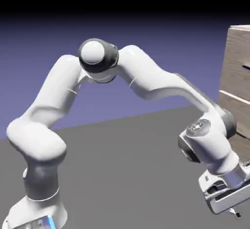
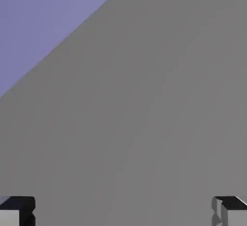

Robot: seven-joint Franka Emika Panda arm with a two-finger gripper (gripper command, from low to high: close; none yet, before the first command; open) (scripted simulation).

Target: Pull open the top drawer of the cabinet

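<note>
Flat plain grey bench (image 1: 127, 159), smooth and bare in the middle. On it, white robot arm base (image 1: 36, 213) at lower left, tall light-brown wooden cabinet (image 1: 237, 76) at right edge.

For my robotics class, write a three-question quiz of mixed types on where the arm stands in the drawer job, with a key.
1. True or false: the gripper is clamped on the top drawer's handle.
2. Multiple choice: what fills the space between the fingers in the hand view? A) wood grain B) bare grey table and backdrop C) a metal bar
3. Fill in: in the exterior view the cabinet stands at the picture's ____ edge.

Key:
1. False: the fingers are wide apart with nothing between them.
2. B
3. right
</note>
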